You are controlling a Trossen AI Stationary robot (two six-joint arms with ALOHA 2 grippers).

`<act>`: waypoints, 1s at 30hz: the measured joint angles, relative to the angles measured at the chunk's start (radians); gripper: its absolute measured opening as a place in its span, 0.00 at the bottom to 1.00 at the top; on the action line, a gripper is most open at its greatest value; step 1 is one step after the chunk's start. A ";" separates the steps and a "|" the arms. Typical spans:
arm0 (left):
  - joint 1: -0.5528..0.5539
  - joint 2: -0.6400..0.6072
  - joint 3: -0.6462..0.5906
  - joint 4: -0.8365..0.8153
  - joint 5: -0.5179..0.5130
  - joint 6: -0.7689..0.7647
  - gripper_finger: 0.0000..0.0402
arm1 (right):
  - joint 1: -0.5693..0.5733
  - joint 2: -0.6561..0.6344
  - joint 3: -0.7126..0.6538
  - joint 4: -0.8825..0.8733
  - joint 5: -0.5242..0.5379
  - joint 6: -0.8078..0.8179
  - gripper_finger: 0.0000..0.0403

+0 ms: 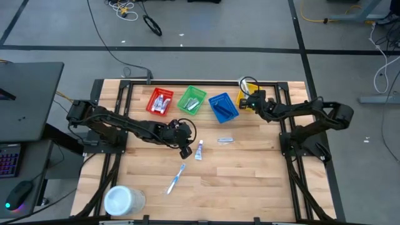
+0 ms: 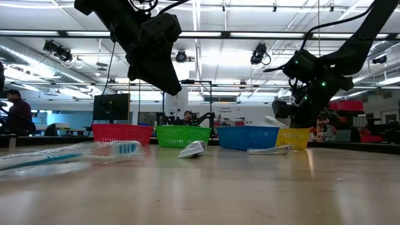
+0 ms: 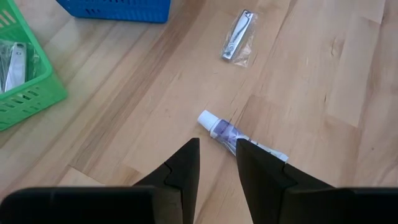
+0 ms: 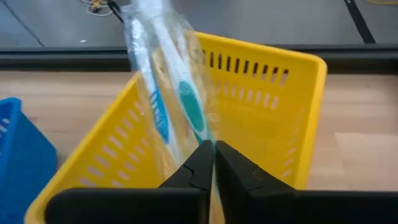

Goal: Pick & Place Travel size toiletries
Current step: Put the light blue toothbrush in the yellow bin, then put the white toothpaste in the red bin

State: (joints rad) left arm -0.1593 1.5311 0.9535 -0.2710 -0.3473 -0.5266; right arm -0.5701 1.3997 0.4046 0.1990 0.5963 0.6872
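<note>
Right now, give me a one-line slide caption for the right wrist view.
Right gripper pinches a wrapped toothbrush over the yellow basket.

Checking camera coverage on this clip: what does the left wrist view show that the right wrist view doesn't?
Only the left wrist view: the left end effector open above a small white tube, a wrapped nail clipper on bare wood, and the green basket.
Only the right wrist view: the right end effector pinching wrapped toothbrushes over the yellow basket.
Both: the blue basket and the wooden table.
</note>
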 joint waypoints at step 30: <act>0.000 0.000 0.000 0.000 0.004 -0.101 0.28 | 0.009 -0.246 0.004 -0.144 -0.111 -0.168 0.22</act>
State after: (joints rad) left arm -0.1593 1.5311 0.9535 -0.2714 -0.3437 -0.6274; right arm -0.5616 1.1532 0.4084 0.0550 0.4857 0.5193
